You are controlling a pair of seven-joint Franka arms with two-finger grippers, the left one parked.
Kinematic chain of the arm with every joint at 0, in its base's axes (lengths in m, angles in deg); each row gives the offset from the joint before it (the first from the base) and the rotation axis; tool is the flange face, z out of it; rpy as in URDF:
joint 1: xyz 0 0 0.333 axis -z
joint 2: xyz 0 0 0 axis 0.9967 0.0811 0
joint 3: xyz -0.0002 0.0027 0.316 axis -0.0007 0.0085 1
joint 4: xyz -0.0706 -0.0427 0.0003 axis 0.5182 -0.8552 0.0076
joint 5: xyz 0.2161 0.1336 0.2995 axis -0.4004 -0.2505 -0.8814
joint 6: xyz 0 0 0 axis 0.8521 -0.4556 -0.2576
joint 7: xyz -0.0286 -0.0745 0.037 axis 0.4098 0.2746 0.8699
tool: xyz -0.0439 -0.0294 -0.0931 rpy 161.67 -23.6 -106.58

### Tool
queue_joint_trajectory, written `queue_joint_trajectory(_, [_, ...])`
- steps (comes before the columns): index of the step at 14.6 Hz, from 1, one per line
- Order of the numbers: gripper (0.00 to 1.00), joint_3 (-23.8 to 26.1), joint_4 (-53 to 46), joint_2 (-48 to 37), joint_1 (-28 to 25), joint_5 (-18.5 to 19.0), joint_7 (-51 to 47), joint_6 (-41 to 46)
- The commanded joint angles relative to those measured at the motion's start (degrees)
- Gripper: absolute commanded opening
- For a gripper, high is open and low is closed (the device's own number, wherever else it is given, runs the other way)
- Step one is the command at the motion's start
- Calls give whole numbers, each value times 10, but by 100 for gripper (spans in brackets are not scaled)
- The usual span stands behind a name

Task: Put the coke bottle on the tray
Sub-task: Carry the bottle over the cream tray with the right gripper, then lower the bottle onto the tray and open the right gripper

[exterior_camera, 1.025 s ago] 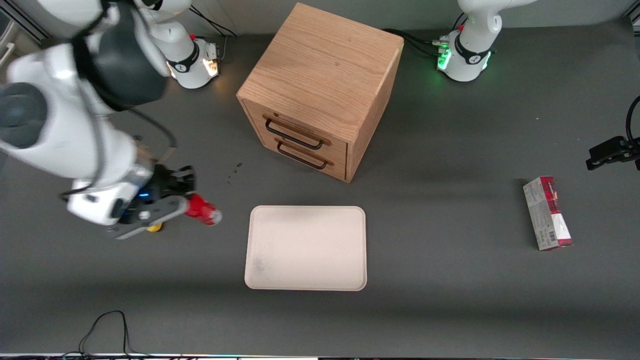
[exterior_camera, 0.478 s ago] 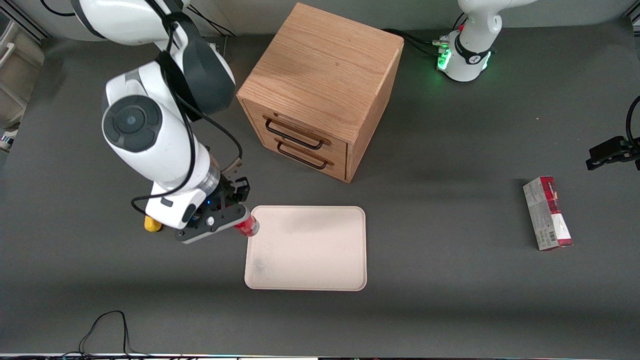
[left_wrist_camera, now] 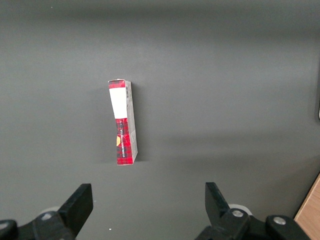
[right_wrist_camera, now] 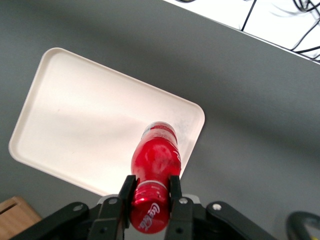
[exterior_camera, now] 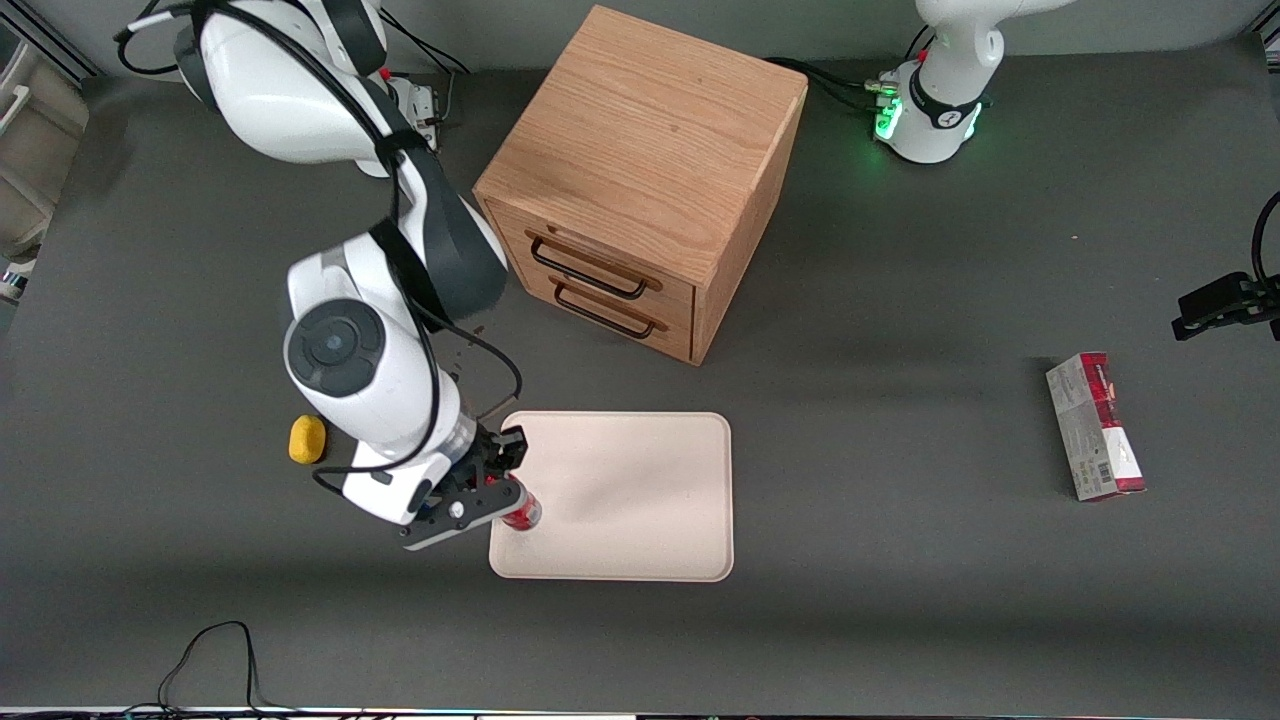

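Note:
My right gripper (exterior_camera: 500, 500) is shut on the coke bottle (exterior_camera: 522, 514), a small red bottle with a red cap and white script. It holds the bottle upright over the corner of the cream tray (exterior_camera: 640, 500) that lies nearest the front camera, toward the working arm's end. In the right wrist view the gripper (right_wrist_camera: 150, 187) clamps the bottle (right_wrist_camera: 155, 162) just below the cap, base pointing down at the tray (right_wrist_camera: 85, 125). I cannot tell whether the base touches the tray.
A wooden two-drawer cabinet (exterior_camera: 640, 180) stands farther from the front camera than the tray. A small yellow object (exterior_camera: 307, 439) lies on the table beside the working arm. A red-and-grey carton (exterior_camera: 1095, 425) lies toward the parked arm's end; it also shows in the left wrist view (left_wrist_camera: 123, 122).
My gripper has carried the bottle from beside the yellow object sideways to the tray and nearer to the front camera, ending over the tray's corner. The yellow object is now uncovered.

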Motion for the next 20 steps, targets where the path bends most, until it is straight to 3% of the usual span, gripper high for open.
queue_joint_trajectory(1, [0, 3, -34, 46, 9, 7, -2, -27])
queue_joint_trajectory(11, [0, 4, -30, 99, 9, 4, -2, -58])
queue_joint_trajectory(12, [7, 4, -29, 99, 9, 4, -3, -57])
queue_joint_trajectory(13, [77, 3, -26, 99, 9, 4, -6, -58])
queue_joint_trajectory(14, [100, 3, -23, 97, 9, 4, -7, -58])
queue_joint_trajectory(18, [100, 1, -21, 69, 5, 6, -9, -34])
queue_joint_trajectory(20, [100, -1, -22, 39, 5, 7, -10, 30])
